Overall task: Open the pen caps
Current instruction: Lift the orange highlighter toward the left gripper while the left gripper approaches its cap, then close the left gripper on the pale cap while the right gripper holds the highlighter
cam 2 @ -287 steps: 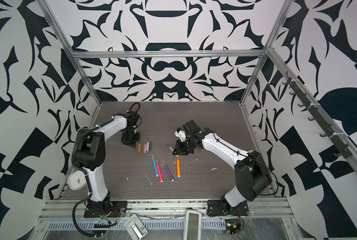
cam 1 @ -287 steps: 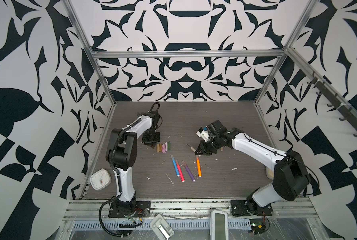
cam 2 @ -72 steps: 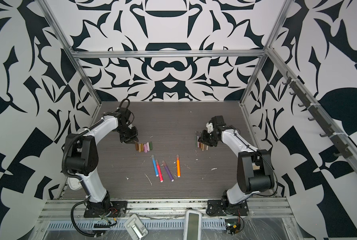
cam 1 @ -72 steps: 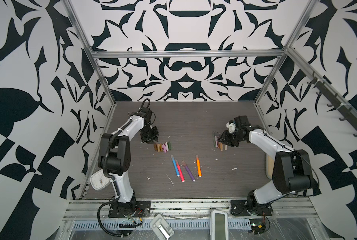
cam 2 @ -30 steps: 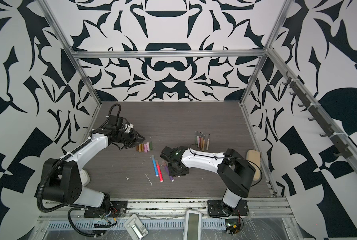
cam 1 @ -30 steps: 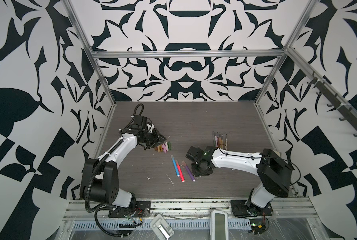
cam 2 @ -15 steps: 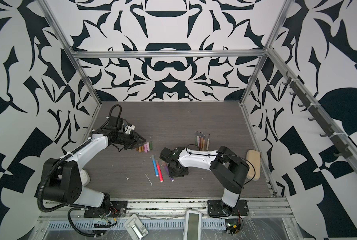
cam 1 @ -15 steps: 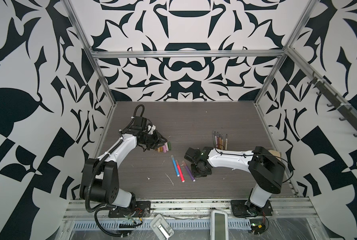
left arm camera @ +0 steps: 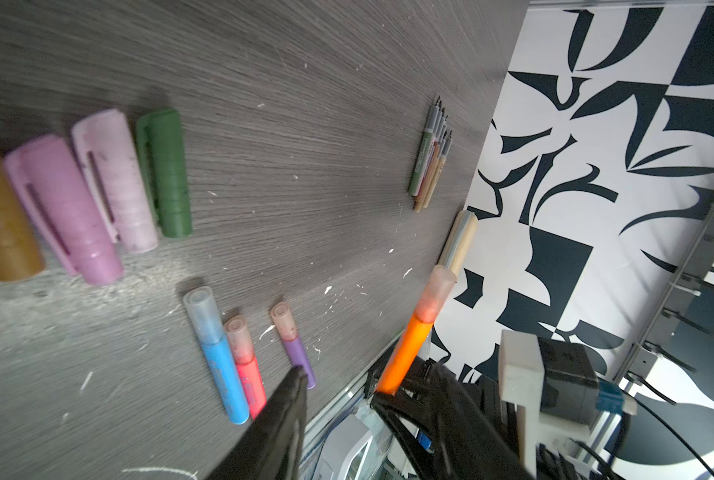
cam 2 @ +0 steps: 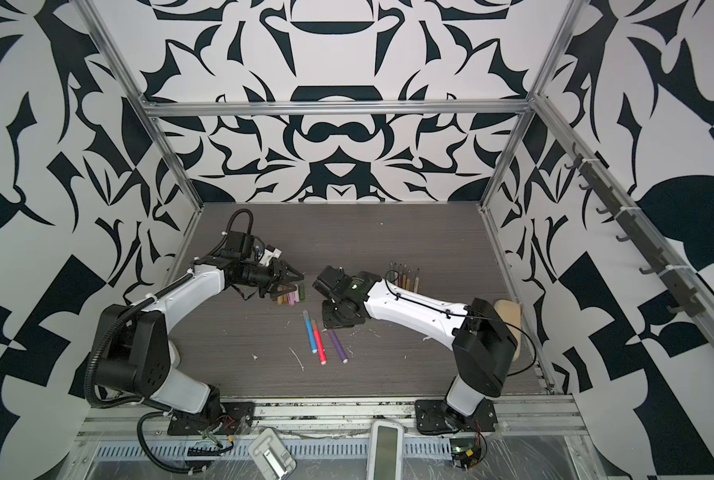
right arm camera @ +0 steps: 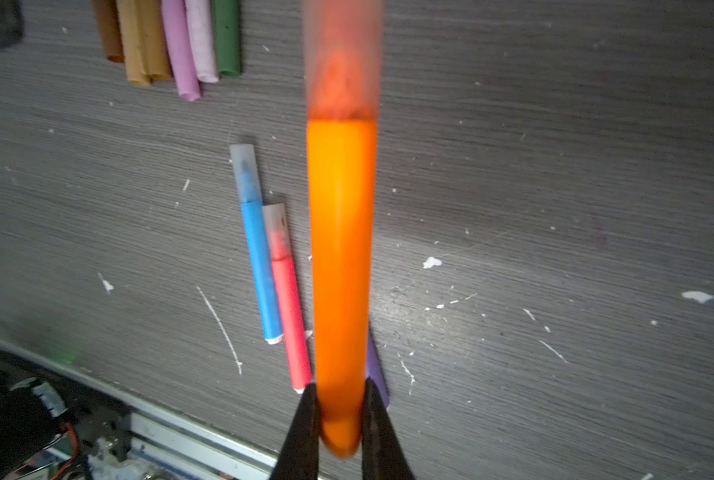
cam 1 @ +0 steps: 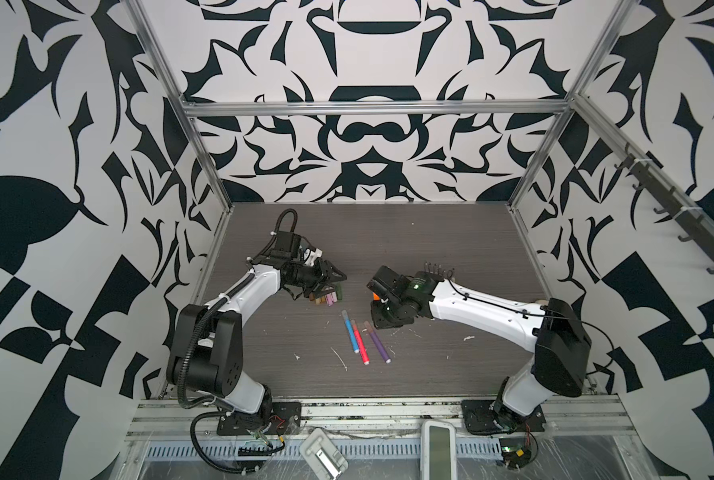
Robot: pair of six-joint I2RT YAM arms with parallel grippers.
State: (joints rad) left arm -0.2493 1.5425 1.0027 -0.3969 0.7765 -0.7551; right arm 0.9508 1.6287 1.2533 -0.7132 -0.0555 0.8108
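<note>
Evidently the right end effector (right arm camera: 338, 399) clamps the orange pen (right arm camera: 340, 257) by its tail, leaving the cap (right arm camera: 342, 58) free. The left end effector (cam 1: 336, 277), jaws apart, looks readied to pull it.

Six loose pen caps (cam 1: 326, 296), brown, two gold, pink, pale pink and green, lie in a tight row left of the middle of the worktop (cam 1: 430, 232). Nearer the front edge, a blue pen (cam 1: 350, 330), a pink-red pen (cam 1: 360, 343) and a purple pen (cam 1: 376, 341) lie side by side, translucent caps on. The orange pen (right arm camera: 340, 270), clamped at its tail between jaws above the worktop, wears its peach cap (right arm camera: 340, 62). The uncapped pens (cam 2: 405, 276) lie bunched right of centre, tips toward the far edge.
</note>
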